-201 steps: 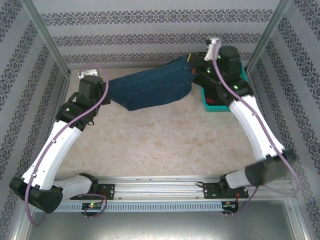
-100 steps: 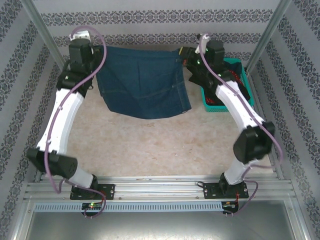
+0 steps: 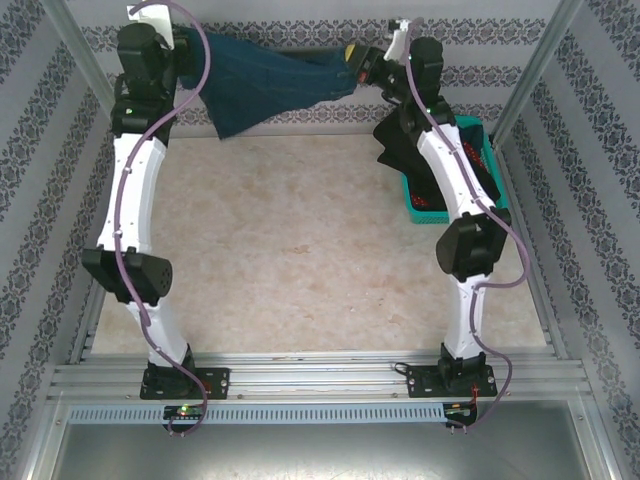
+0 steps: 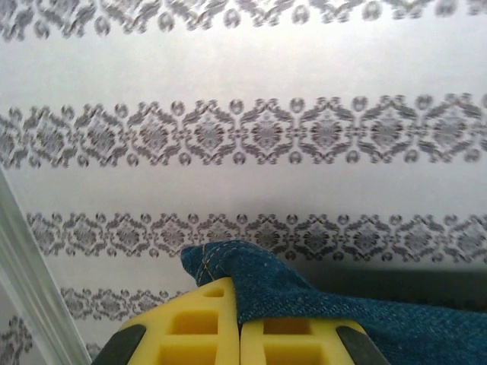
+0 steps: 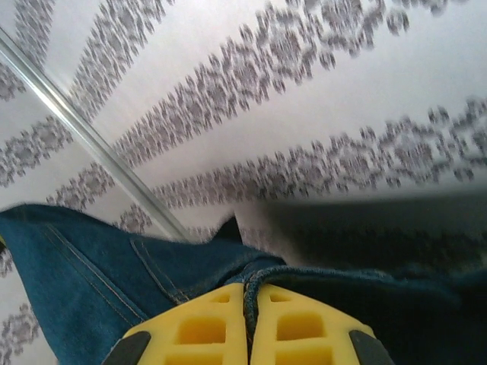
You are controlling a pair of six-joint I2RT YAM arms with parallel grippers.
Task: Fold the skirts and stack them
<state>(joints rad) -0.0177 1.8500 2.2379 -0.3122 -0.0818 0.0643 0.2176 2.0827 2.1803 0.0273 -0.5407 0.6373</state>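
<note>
The left gripper [image 4: 240,296] is closed on cloth: its yellow finger pads [image 4: 198,327] nearly meet, with the denim between them. A hemmed corner of the dark blue denim skirt [image 3: 270,80] is pinched at the tips. In the left wrist view the cloth rises over the right-hand pad and trails off to the right.

The right gripper [image 5: 247,293] is likewise closed on cloth, yellow pads nearly together. It clamps a stitched edge of the same skirt, bunched at the tips. A broad panel with double seam lines hangs to the left in the right wrist view.

Position of the held skirt, from the top view: both arms are stretched far back toward the patterned wall [image 3: 300,15]. The denim is strung between the two grippers, clear of the beige table [image 3: 290,260]. Its loose lower part sags lowest near the left arm.

Other items — a plain black skirt [image 3: 395,150] lies draped over the left rim of the teal plastic mesh basket [image 3: 485,150] at the right rear of the table, under the right arm. A patch of red cloth [image 3: 428,205] shows inside the basket near its front corner; its pattern is too small to make out
</note>
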